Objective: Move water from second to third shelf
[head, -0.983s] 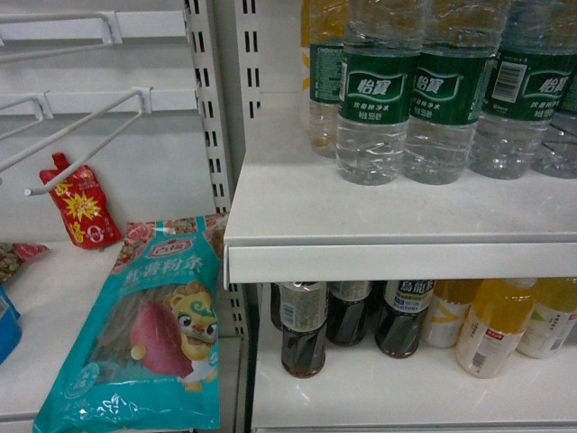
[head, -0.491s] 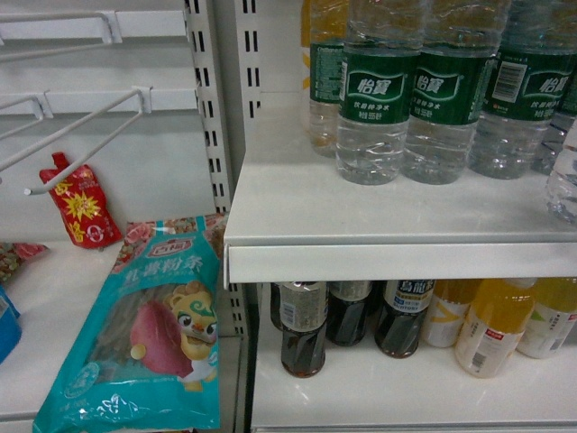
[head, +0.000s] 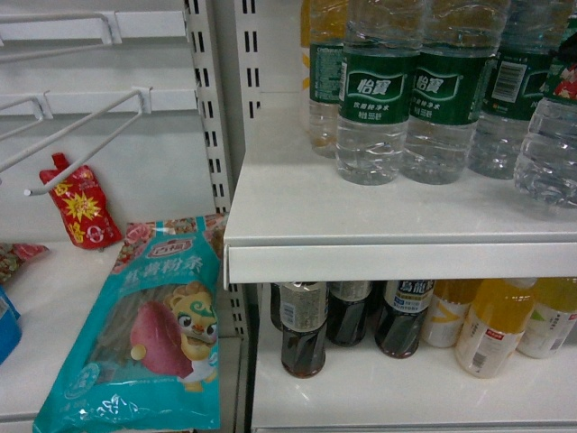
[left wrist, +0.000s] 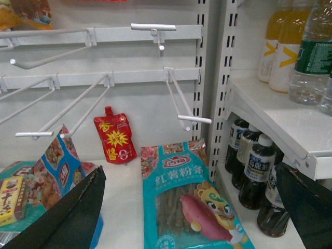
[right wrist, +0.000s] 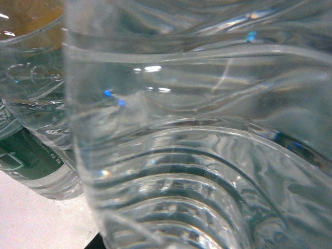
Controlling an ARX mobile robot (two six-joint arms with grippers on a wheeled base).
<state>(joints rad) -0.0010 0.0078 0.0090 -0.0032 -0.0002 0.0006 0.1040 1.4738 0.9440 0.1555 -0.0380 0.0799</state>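
A clear ribbed water bottle (head: 550, 144) with a green and red label hangs at the right edge of the head view, just above the white shelf (head: 361, 221) and beside the row of green-labelled water bottles (head: 377, 99). Its ribbed wall (right wrist: 197, 155) fills the right wrist view and hides that gripper's fingers; the bottle travels with that wrist, so the right gripper is shut on it. My left gripper (left wrist: 187, 207) is open, its black fingers (left wrist: 67, 218) spread wide over the neighbouring bay, holding nothing.
On the low left shelf lie a teal noodle bag (head: 153, 334) and a red pouch (head: 79, 206), under white wire hooks (head: 90, 135). Dark tea bottles (head: 302, 329) and yellow drink bottles (head: 496, 325) stand on the shelf below. A slotted upright (head: 212, 117) divides the bays.
The held water bottle has come in from the right edge of the head view and moved left, towards the row of bottles. Nothing else has moved.
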